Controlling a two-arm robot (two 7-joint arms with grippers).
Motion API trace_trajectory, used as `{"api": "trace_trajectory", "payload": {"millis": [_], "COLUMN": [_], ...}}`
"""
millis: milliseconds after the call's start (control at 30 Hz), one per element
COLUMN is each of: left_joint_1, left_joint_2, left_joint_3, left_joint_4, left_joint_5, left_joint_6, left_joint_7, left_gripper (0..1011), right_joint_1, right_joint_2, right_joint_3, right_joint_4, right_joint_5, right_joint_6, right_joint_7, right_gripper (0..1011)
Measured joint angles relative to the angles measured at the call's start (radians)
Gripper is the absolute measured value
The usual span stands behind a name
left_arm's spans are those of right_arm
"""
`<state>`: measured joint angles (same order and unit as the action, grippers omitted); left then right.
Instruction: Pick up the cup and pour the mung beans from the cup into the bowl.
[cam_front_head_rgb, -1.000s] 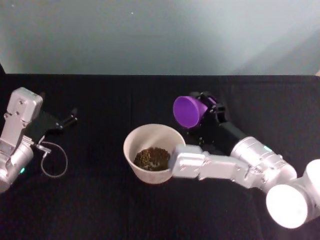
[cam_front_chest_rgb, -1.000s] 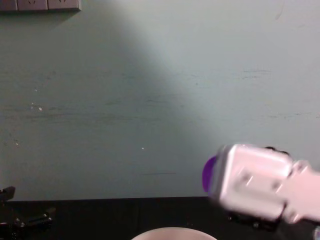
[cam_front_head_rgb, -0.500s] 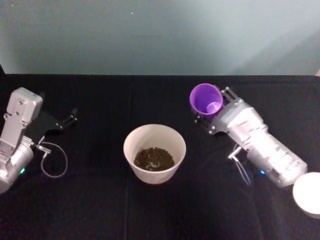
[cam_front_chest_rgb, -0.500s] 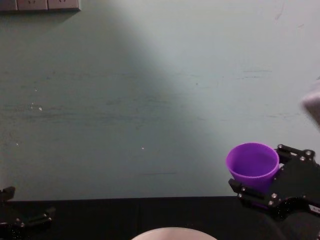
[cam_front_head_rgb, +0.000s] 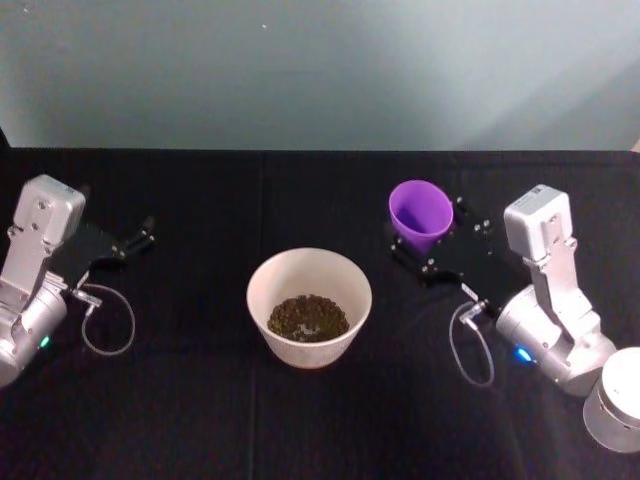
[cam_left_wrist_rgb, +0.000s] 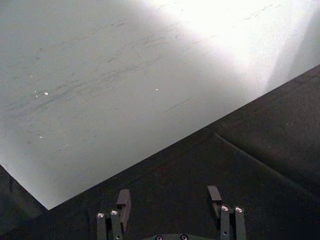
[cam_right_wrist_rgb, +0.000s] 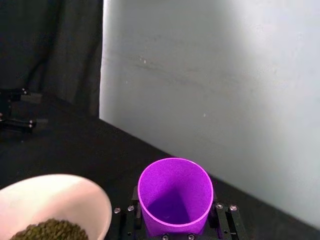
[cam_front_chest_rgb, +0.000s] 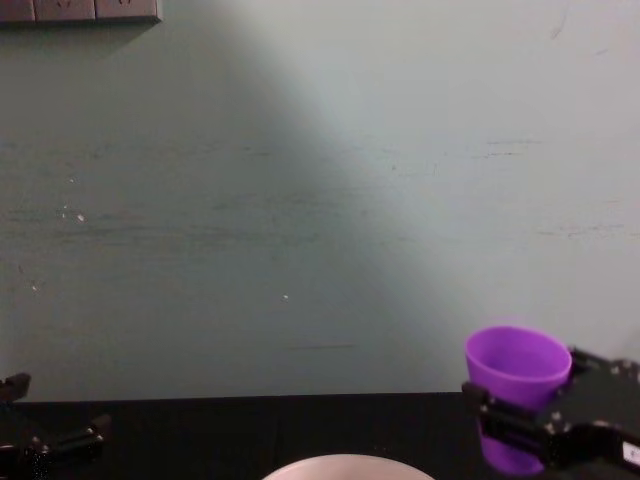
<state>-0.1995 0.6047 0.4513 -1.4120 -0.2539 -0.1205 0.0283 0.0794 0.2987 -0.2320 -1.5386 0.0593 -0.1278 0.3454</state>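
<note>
though the purple cup (cam_front_head_rgb: 420, 213) is upright and looks empty, the right tool (cam_front_head_rgb: 432, 248) grips it.
head view: mung beans (cam_front_head_rgb: 308, 317) lie in the bowl (cam_front_head_rgb: 309, 306), left of the cup; left tool (cam_front_head_rgb: 135, 240) parked, spread, empty. right wrist view: cup between the jaws, beside the bowl. chest view: cup low above the desk (cam_front_chest_rgb: 250, 425).

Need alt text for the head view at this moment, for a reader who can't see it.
The right tool holds an upright purple cup beside a white bowl of mung beans at the middle of a black table. The left tool rests open at the table's left, away from both.
</note>
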Motion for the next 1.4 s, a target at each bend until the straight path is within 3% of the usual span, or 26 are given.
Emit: {"api": "trace_trajectory", "payload": {"millis": [333,800,1167,1400], "left_joint_1": [0.000,0.000,0.000,0.000], "left_joint_2": [0.000,0.000,0.000,0.000], "left_joint_3": [0.000,0.000,0.000,0.000], "left_joint_4": [0.000,0.000,0.000,0.000], "left_joint_5": [0.000,0.000,0.000,0.000], "left_joint_6": [0.000,0.000,0.000,0.000], "left_joint_7": [0.000,0.000,0.000,0.000], "left_gripper": [1000,1000,1000,1000], "right_joint_1": [0.013,0.034,0.054,0.054], "right_joint_2": [-0.009,-0.020,-0.014,-0.005], "right_joint_3": [-0.009,-0.021,-0.030,-0.032], "right_joint_4": [0.091,0.206,0.233,0.216], "right_joint_5": [0.073,0.158,0.176,0.183], "right_joint_6": [0.002,-0.068,-0.080,-0.082], "right_joint_7": [0.013,0.051,0.058,0.062], "right_gripper": [726,729,991,1003]}}
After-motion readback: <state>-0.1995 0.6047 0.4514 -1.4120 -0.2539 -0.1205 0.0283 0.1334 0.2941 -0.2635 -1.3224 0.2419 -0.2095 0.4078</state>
